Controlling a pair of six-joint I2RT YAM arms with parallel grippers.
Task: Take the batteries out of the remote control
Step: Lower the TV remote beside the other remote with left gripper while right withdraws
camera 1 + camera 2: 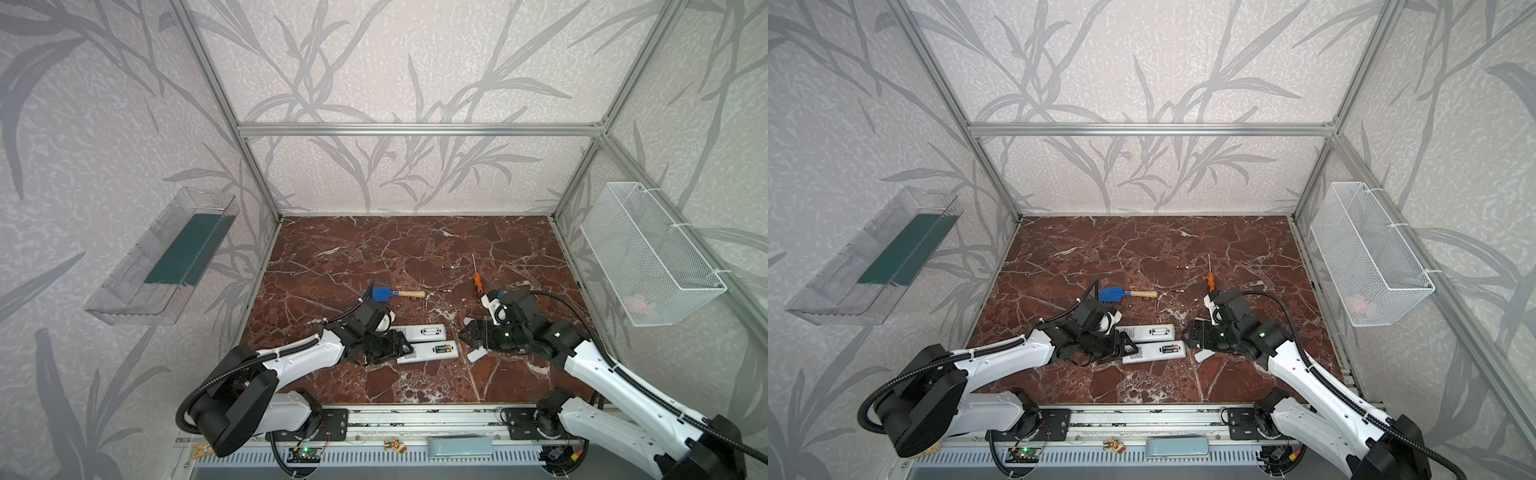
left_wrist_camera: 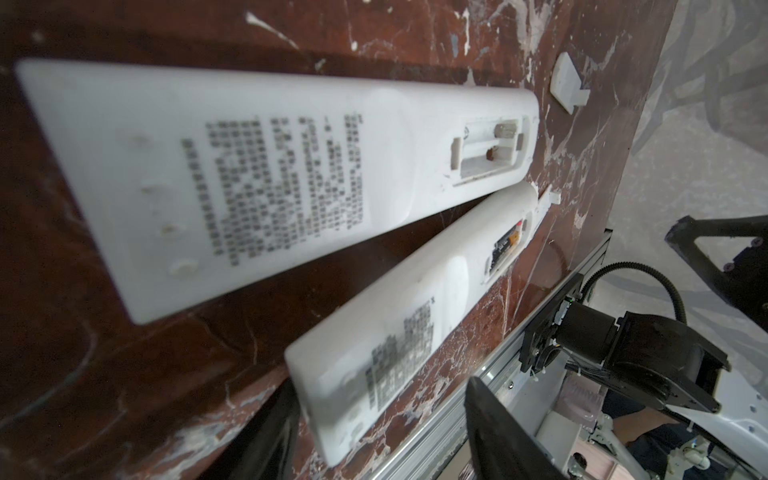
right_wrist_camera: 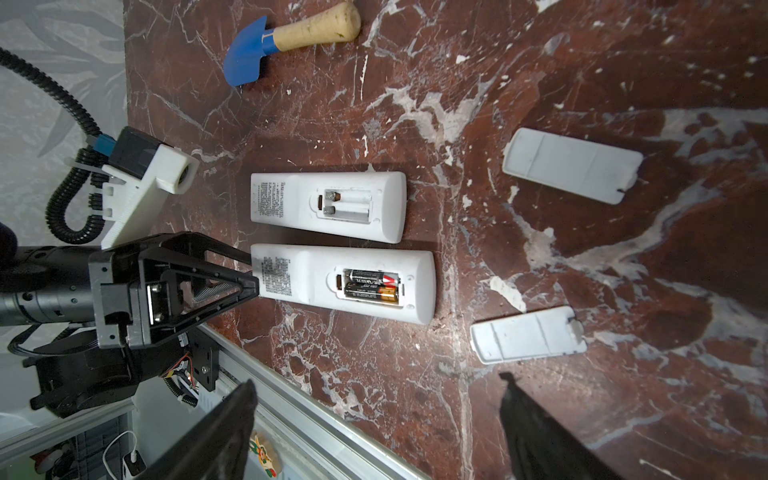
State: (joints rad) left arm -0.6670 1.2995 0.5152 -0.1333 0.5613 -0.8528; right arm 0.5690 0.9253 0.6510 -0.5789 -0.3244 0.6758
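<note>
Two batteries (image 3: 371,284) lie side by side in the nearer remote (image 3: 299,276), long axes along it, coloured ends away from the left tool (image 3: 251,274), which straddles its end, released. The right tool (image 3: 376,382) gapes empty over the surface (image 3: 415,407).

Red marble table (image 1: 374,249). Two remotes (image 3: 307,286) lie side by side, one end between the left fingers (image 2: 498,432). Two covers (image 3: 571,164) near the right fingers (image 3: 540,432); trowel (image 1: 395,294), screwdriver (image 1: 476,279), two loose batteries (image 1: 448,267) beyond.

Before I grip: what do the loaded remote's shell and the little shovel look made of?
Loaded remote: likely matte white moulded plastic, with smooth rounded edges and faint scuffs. Shovel: the blade is smooth blue, plastic or painted metal; the handle is pale and grainy, probably unfinished wood.
</note>
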